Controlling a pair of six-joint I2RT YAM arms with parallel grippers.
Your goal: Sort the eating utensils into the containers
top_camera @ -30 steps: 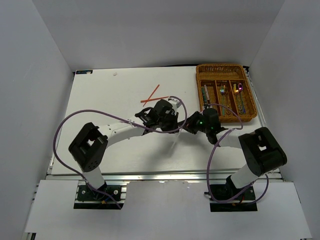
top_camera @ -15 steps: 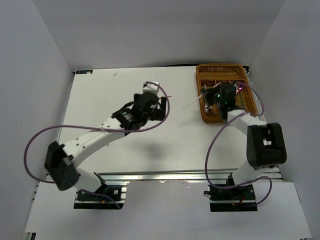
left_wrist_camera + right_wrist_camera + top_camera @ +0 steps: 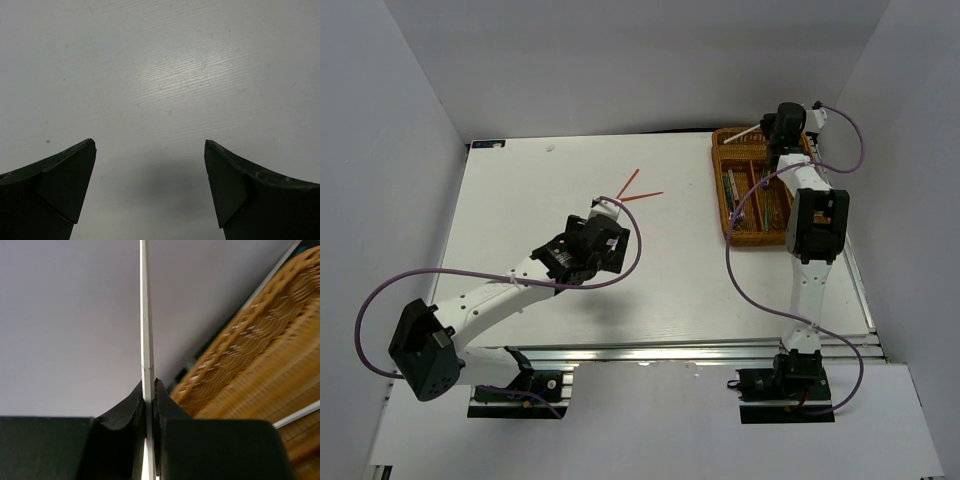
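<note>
Holding utensils (image 3: 733,190) in its long slots (image 3: 772,200), wicker tray (image 3: 719,185); right tool (image 3: 149,385) clamped on silver chopstick (image 3: 145,315), left tool (image 3: 150,145) open

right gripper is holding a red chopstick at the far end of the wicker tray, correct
No: the chopstick pinched in the right gripper is silver-white, not red, as the right wrist view shows. It is indeed at the far end of the wicker tray.
</note>
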